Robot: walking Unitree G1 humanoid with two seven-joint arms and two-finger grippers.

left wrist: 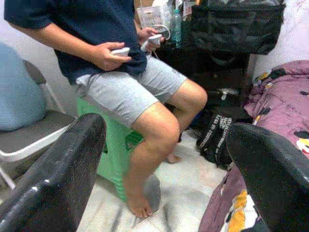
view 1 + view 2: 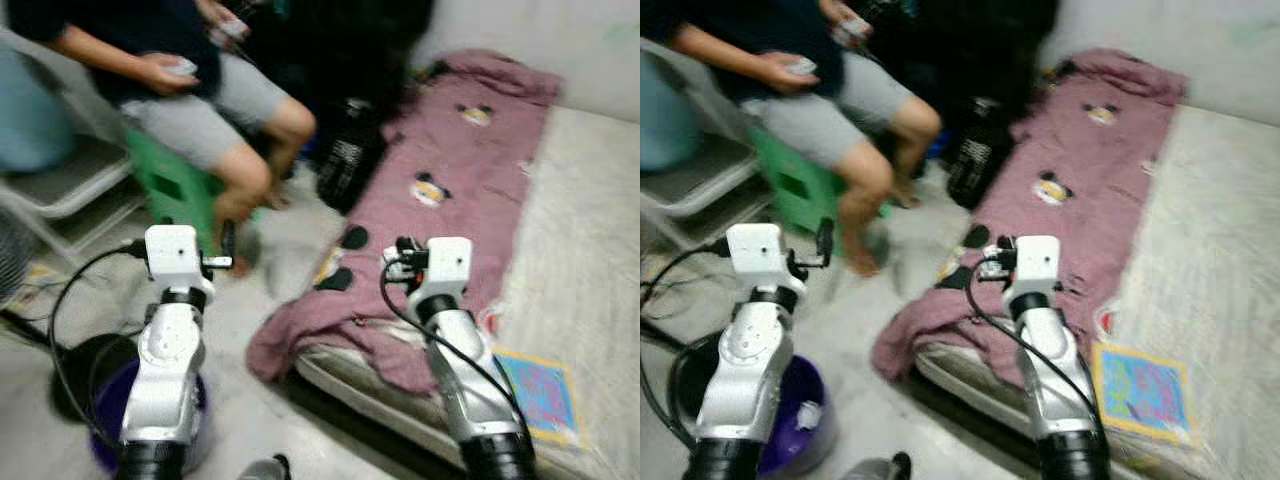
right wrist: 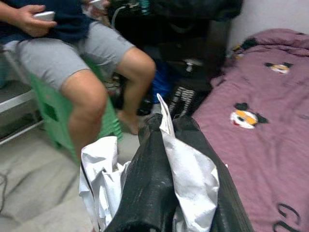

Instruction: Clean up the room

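Between the bed's pink blanket (image 2: 470, 170) and the seated person (image 1: 120, 77), the robot stands with both arms raised. Its right end effector (image 3: 166, 145) is clenched on a crumpled white wrapper (image 3: 193, 179), pinched between the black fingers (image 3: 145, 183), likely so the litter stays secure while carried. Down by the left arm sits a purple bin (image 2: 800, 415), well apart from the wrapper and probably its destination. Released and holding nothing, the left end effector (image 1: 164, 159) points toward the green stool (image 1: 116, 150).
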